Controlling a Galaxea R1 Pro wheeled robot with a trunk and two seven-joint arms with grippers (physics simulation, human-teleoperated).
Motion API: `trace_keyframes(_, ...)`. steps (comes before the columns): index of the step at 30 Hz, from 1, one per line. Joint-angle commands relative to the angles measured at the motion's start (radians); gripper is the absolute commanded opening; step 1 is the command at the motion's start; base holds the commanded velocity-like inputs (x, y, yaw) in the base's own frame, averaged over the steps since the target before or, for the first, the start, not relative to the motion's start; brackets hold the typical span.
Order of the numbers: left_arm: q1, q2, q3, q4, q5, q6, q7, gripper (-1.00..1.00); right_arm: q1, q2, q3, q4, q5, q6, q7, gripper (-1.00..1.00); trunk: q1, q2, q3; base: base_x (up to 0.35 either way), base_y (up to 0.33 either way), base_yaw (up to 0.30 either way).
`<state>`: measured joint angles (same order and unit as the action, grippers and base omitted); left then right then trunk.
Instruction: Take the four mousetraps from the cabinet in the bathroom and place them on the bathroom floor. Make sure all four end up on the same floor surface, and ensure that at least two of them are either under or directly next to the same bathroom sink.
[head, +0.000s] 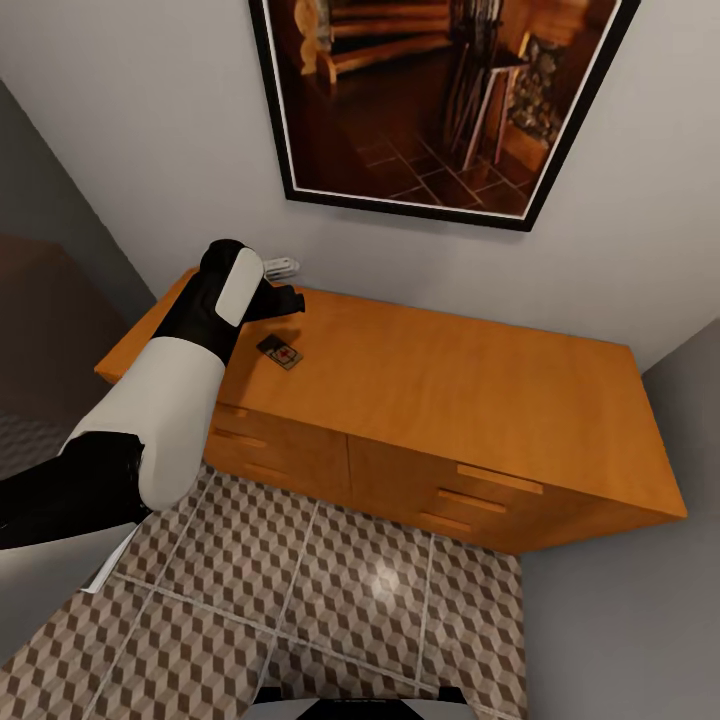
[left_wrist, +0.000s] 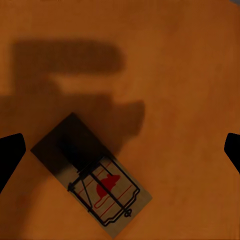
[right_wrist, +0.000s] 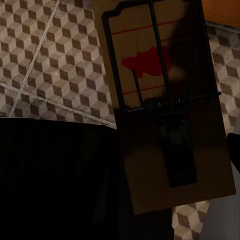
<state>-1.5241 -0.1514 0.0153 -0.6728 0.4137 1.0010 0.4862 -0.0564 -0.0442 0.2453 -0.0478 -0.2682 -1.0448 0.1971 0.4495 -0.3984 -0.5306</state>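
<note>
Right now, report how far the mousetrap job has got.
Done: no trap shows on the cube-patterned tiled floor. In hand: a flat wooden mousetrap with a red mouse print fills the right wrist view close up, apparently held by the right claw. The open left claw hovers over another such trap on the orange-brown wooden cabinet. Left: grasp it, find the others, and floor all four near the sink.

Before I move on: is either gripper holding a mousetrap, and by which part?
The left gripper holds nothing; it hangs open above a mousetrap on the cabinet top. Another mousetrap sits close at the right gripper, but the hold cannot be told.
</note>
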Motion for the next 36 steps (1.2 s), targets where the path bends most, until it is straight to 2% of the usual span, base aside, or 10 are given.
trace_keyframes(1,-0.001,-0.001,0.002,0.0,0.01,0.002,0.009,1.0,0.0,0.0,0.005,0.0,-0.013,-0.002,0.01,-1.0,0.001,-0.002,-0.001,0.0,0.0,0.0)
trace_keyframes(36,-0.001,-0.001,0.003,0.035,0.01,0.002,0.009,1.0,0.0,0.0,0.005,0.0,-0.013,-0.002,0.01,-1.0,0.001,-0.002,-0.001,0.0,0.0,0.0)
